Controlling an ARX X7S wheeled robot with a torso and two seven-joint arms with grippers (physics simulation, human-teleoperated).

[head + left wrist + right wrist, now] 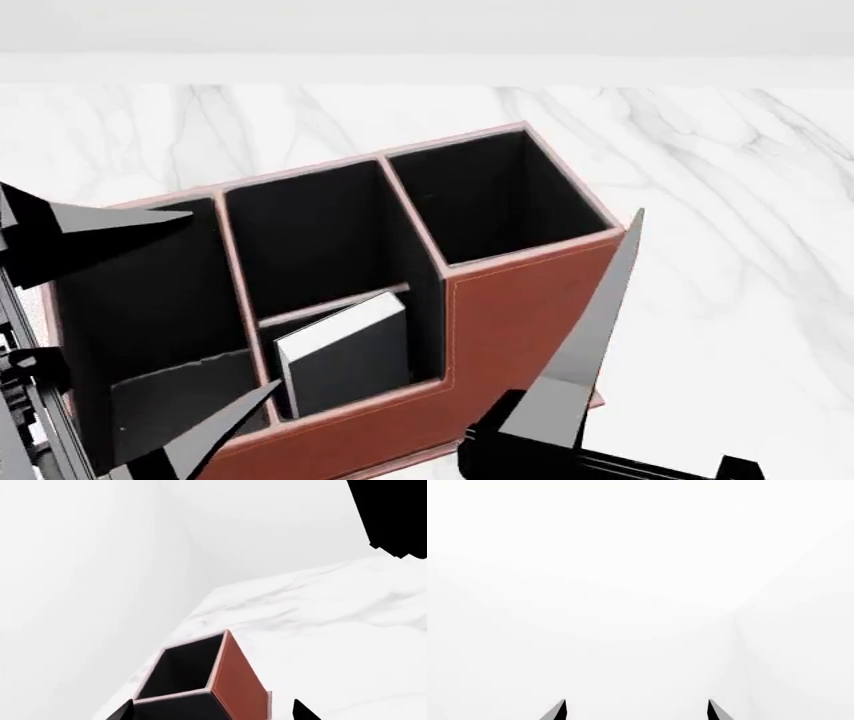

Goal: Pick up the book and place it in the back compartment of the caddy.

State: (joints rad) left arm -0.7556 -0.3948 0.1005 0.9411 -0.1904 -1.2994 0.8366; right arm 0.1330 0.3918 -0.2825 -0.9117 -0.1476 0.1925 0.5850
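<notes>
The reddish-brown caddy (514,310) fills the head view. The black book (350,358), white page edge up, stands tilted inside the front compartment (380,385), the small low-walled pocket on the near side, and nothing holds it. My left gripper (234,300) is open, its two fingers spread over the caddy's long left pocket (134,320). In the left wrist view the left gripper (212,712) hangs open above the caddy (240,680). One right finger (587,330) rises beside the caddy's right wall. The right gripper (636,711) is open and empty, facing blank white.
The caddy stands on a white marble table (721,200), with a white wall (427,30) behind it. The table's edge (180,620) runs close to the caddy in the left wrist view. A black shape (393,515) sits in that view's corner.
</notes>
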